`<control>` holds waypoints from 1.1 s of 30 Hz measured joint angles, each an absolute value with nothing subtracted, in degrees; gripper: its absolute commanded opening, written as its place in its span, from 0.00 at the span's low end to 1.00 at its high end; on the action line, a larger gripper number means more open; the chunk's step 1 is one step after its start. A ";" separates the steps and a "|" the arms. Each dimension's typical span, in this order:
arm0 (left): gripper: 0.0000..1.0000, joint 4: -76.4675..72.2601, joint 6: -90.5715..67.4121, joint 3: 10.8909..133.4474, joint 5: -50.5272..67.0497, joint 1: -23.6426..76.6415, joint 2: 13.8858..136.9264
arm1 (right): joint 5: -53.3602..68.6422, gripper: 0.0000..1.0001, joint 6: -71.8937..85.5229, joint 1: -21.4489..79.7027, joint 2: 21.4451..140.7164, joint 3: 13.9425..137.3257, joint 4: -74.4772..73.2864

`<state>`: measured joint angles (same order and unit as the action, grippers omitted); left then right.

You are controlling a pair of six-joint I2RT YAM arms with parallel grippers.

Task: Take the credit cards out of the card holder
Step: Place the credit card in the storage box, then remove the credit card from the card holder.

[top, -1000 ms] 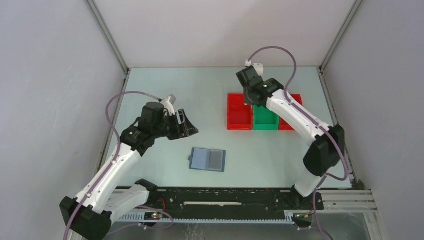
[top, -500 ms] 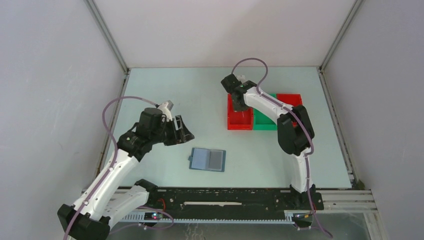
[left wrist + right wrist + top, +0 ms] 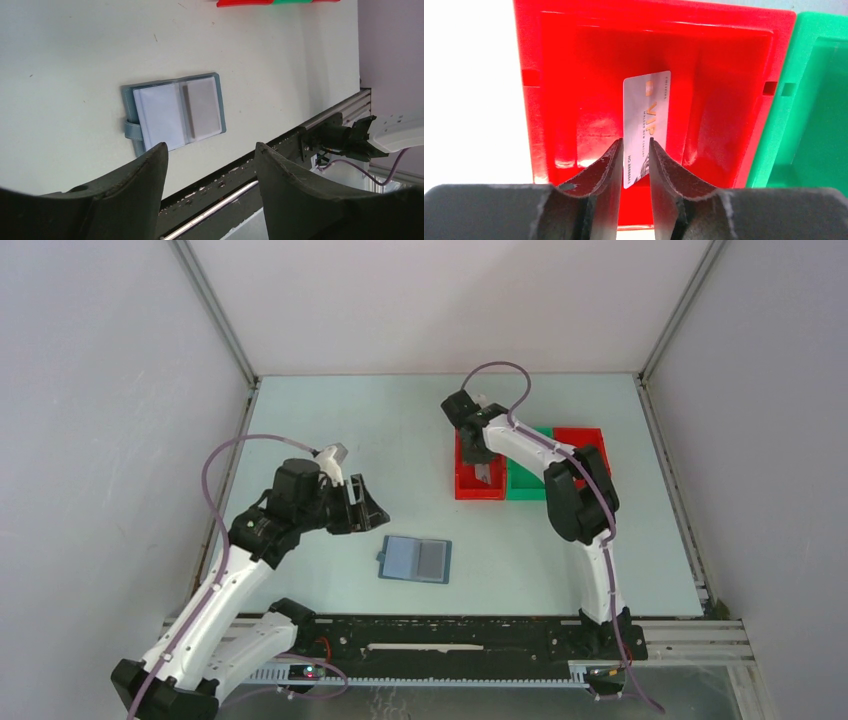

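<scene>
Nearest my bases lies the card holder (image 3: 175, 112), spread open and flat on the table (image 3: 75, 50). It has a grey card (image 3: 202, 106) in its right pocket and a paler panel on the left. My left gripper (image 3: 210, 148) hangs above it, at about 10 o'clock from it in the top view, with jaws spread wide and nothing in them.

The risk here is that the holder is soft and nothing pins it. If I drag at the grey card with one hand, I expect the whole wallet to slide or fold up with it. With jaws this wide I could also nip the pocket lip together with the card. The strap tab at the wallet's left edge could snag a finger too.

Farther off, at 1 o'clock from the holder, my right gripper (image 3: 635, 142) points down into the red bin (image 3: 531, 100), beside the green bin (image 3: 819, 100). Its jaws stand a narrow slit apart. The VIP credit card (image 3: 646, 115) shows face-on beyond them, so I judge it is not pinched. If a pad touches it, pulling away could flick it over the wall.

I cannot tell whether the pale panel holds a card, or whether more sit behind the grey one. My fingers hide the VIP card's lower end, and I cannot see whether it lies flat or leans. From above, my right arm covers part of the bins.
</scene>
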<state>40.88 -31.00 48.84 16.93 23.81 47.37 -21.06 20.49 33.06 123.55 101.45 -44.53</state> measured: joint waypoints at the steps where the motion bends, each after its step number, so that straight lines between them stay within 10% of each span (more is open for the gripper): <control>1: 0.70 40.84 -31.00 48.82 17.28 23.81 47.35 | -20.47 0.34 20.64 33.04 123.39 101.43 -44.16; 18: 0.69 32.12 -33.08 41.50 18.98 28.86 51.09 | -5.32 0.37 27.75 32.08 81.41 66.89 -28.99; 33: 0.64 18.00 -39.66 32.56 20.05 32.49 64.53 | 11.97 0.37 48.07 42.41 76.69 37.10 -5.30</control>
<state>18.00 -39.66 32.56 20.05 32.49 64.53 11.97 48.07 42.41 76.69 37.10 -5.30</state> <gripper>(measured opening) 0.652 0.371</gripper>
